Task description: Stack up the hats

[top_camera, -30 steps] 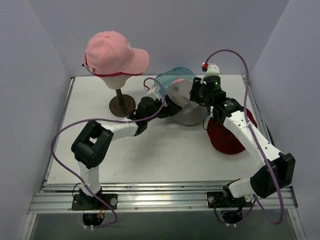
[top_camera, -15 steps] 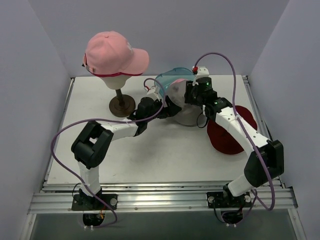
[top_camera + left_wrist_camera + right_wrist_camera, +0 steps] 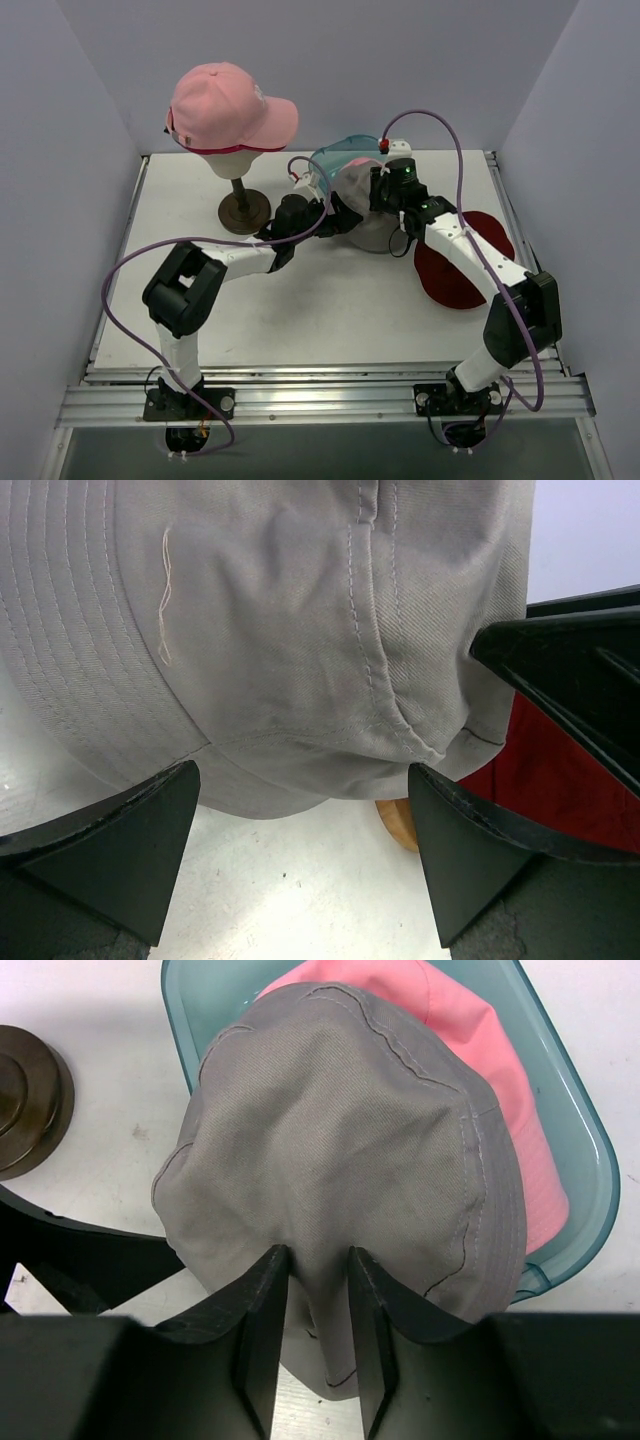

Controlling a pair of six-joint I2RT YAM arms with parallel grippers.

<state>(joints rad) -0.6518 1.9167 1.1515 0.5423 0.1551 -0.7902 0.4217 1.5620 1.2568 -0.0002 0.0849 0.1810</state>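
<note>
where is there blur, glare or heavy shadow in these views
Left wrist: bucket hat stitching crisp, the near fingers dark and featureless. Right wrist: hat weave sharp, faint sheen on the teal tray rim. Top external: soft even light, only faint shadows on the table.

My table point(image 3: 300, 310) is a flat white top with pale walls on its left, right and far sides. At the far left stands the dark brown round base point(image 3: 243, 210) of a stand. At the far centre sits my clear teal plastic tray point(image 3: 350, 145), with a pale grey fabric bucket hat point(image 3: 375, 232) draped over its near rim onto the top. On the right a dark red fabric hat point(image 3: 442, 283) lies flat, well apart from the base.
</note>
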